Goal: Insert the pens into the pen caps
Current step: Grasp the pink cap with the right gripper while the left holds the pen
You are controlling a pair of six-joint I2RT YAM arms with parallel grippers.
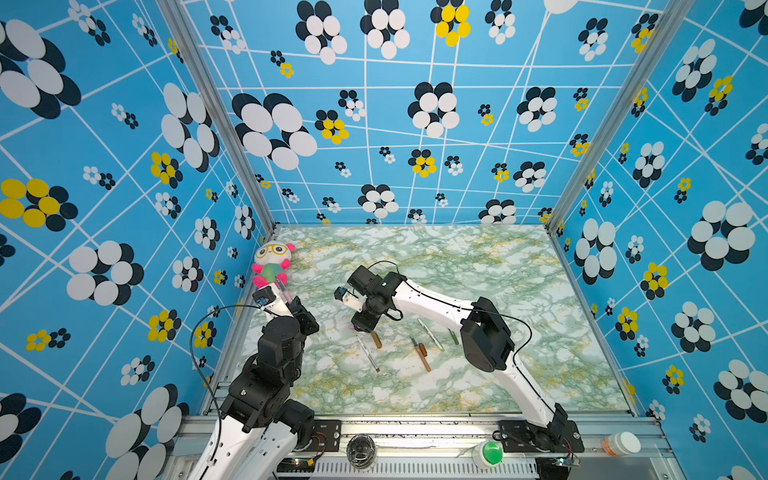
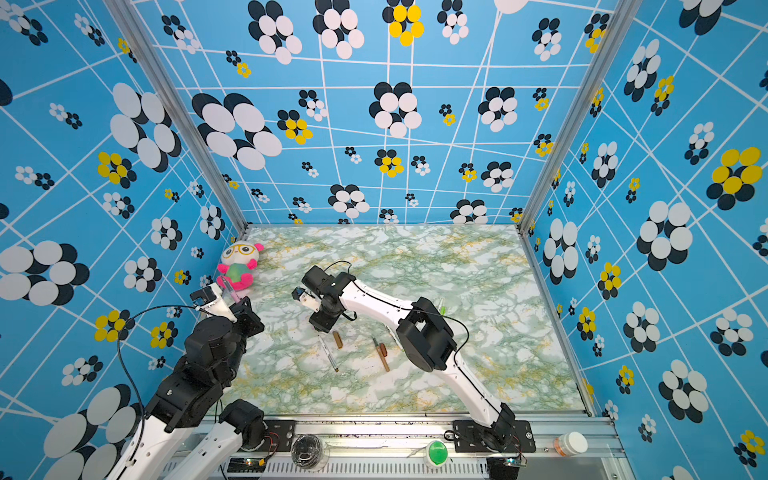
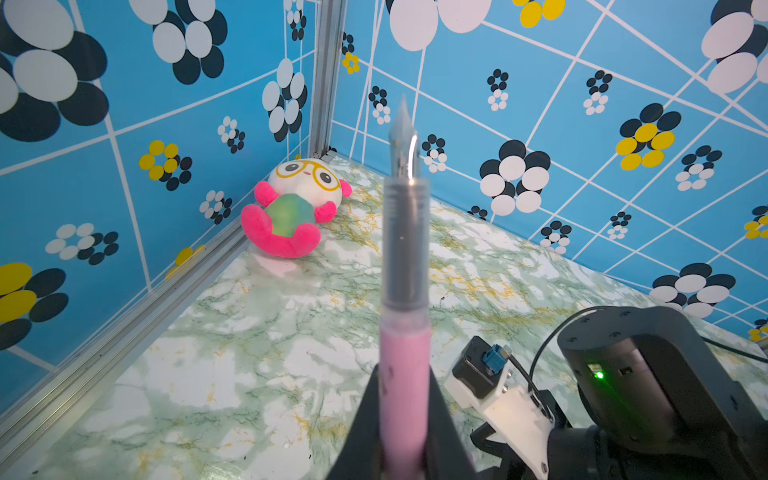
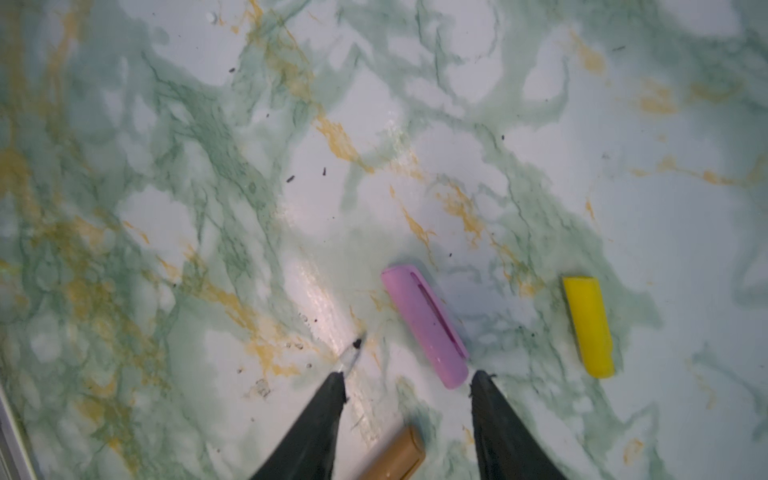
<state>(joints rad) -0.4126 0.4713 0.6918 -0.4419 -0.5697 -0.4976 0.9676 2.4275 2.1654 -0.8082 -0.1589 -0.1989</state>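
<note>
The marbled table (image 1: 457, 266) filled the floor of the blue flowered booth. Both arms reached over it: the left arm (image 1: 266, 374) rose along the table's left edge, and the right arm (image 1: 436, 303) stretched from the front right toward the middle. A plush (image 1: 272, 264) lay in the back left corner.

The left hand (image 3: 403, 419) was raised off the table near the plush and clamped on the pink pen (image 3: 405, 353). The pen's grey neck and pointed tip stuck out past the fingers toward that corner.

The right hand (image 4: 407, 380) hung low over the middle of the table with its fingers apart and nothing between them. In the right wrist view a clear pen tip with a dark nib lay just beside one fingertip.

In both top views a white pen (image 1: 368, 354) and a brown pen (image 1: 420, 356) lay flat in front of the right hand, near each other.

The pink cap (image 4: 424, 326) lay on the table just ahead of the right hand's fingertips, its end near one of them. The yellow cap (image 4: 588, 326) lay near it, apart from the hand. The brown cap (image 4: 399, 455) lay under the hand, between the fingers.
</note>
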